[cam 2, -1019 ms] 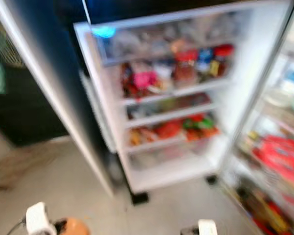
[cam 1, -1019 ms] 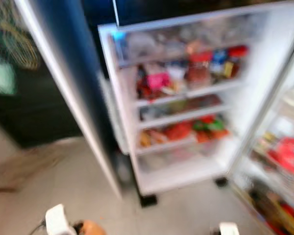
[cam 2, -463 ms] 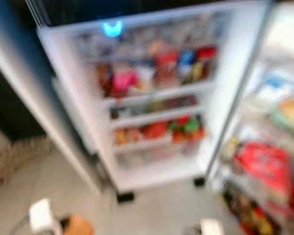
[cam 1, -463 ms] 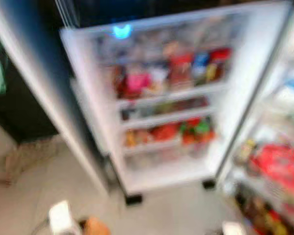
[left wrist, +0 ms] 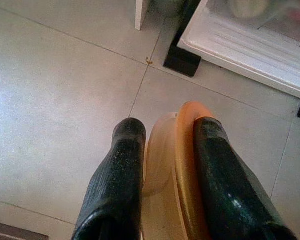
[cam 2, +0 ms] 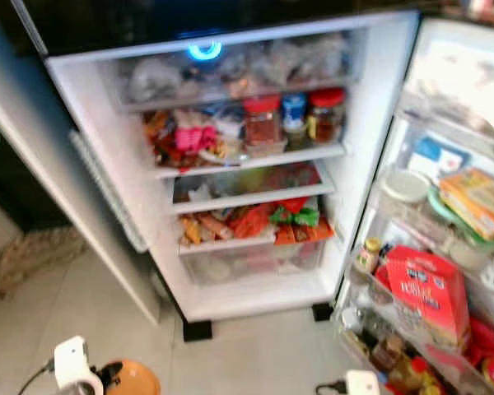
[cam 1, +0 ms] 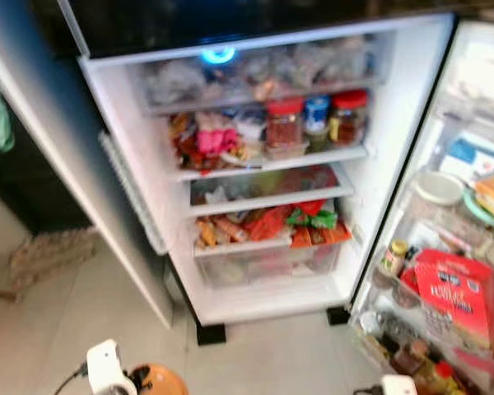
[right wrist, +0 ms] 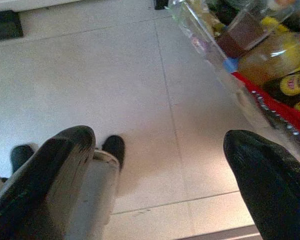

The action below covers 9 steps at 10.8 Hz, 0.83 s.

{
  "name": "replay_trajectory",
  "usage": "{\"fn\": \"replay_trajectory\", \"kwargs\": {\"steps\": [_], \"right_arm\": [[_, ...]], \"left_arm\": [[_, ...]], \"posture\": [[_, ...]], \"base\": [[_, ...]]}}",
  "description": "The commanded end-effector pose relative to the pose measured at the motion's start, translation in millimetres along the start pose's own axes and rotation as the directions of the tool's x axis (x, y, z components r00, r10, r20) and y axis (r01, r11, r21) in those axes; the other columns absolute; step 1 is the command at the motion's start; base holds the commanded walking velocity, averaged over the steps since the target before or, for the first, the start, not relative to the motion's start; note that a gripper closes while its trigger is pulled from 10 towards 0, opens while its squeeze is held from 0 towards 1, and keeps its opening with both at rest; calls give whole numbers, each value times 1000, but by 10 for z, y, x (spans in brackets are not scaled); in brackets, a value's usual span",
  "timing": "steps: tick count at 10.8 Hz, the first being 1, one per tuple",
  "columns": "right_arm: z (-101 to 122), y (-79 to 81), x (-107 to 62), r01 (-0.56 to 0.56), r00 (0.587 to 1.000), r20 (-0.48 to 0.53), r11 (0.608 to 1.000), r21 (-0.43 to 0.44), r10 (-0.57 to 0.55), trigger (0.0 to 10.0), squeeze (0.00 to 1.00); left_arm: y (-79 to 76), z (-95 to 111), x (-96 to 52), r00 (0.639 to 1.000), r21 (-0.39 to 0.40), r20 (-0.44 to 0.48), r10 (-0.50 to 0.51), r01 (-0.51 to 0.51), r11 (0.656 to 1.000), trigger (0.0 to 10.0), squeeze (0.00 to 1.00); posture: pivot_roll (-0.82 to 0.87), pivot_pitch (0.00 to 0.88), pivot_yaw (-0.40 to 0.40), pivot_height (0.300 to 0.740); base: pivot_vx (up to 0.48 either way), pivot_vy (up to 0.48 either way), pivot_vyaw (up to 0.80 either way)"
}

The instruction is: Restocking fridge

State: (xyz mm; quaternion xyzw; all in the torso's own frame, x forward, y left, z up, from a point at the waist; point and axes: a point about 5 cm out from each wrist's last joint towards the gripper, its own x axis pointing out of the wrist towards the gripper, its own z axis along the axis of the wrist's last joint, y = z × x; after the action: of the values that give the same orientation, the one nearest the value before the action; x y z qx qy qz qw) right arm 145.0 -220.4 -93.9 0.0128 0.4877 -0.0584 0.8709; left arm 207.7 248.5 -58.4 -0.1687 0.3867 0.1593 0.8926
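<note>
Head cameras looked down into the open fridge (cam 1: 263, 164).
Both wrist cameras faced the tiled floor (left wrist: 55, 95) closely, each catching the fridge's lower edge.

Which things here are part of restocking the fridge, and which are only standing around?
For the job:
- fridge, open
- left gripper, shut on the orange item
- right gripper, open, holding nothing

Just there:
- woven mat on the floor
- red box in the door shelf
</note>
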Motion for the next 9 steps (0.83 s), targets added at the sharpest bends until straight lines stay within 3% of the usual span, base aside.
{"fn": "replay_trajectory", "kwargs": {"steps": [1,2,3,4,5,6,7,8,9], "right_arm": [[-14,65,6,-18,1000,-7,1000,-1,18,10000,0],[-1,41,5,-15,1000,-6,1000,-8,14,10000,0],[9,24,5,-13,1000,-6,1000,-16,13,10000,0],[14,2,4,-12,1000,-5,1000,-19,12,10000,0],[8,-15,1,-15,1000,-11,999,-34,14,10000,0],[-3,-20,-2,-12,1000,-13,999,-33,11,10000,0],[-9,-24,-4,-3,1000,-9,1000,-20,2,10000,0],[-9,-51,-9,16,1000,0,1000,0,-16,10000,0],[-16,-77,-14,28,1000,4,1000,14,-28,10000,0]], "left_arm": [[25,43,-4,1000,17,28,-3,3,1000,10000,0],[-148,258,33,990,5,127,-56,56,998,10000,0],[-487,802,48,941,-16,305,-149,161,987,10000,0],[-562,1002,23,907,-94,385,-168,220,971,10000,0],[-727,1240,-36,844,-131,482,-235,335,933,10000,0],[-976,1342,-129,767,-57,531,-359,455,889,10000,0],[-1227,1284,-261,709,-13,533,-462,552,834,10000,0],[-1409,1100,-412,672,68,488,-558,608,791,10000,0],[-1455,954,-526,656,103,467,-592,625,774,10000,0]], "posture": [[-53,0,45,740],[-49,0,36,740],[-53,0,32,740],[-43,0,16,740],[-33,0,9,740],[-40,0,11,740],[-52,0,21,740],[-65,0,35,740],[-63,0,37,740]], "base": [[0,0,0],[0,0,0],[0,0,0],[0,0,0],[0,0,0],[0,0,0],[0,0,0],[0,0,0],[0,0,0]]}}
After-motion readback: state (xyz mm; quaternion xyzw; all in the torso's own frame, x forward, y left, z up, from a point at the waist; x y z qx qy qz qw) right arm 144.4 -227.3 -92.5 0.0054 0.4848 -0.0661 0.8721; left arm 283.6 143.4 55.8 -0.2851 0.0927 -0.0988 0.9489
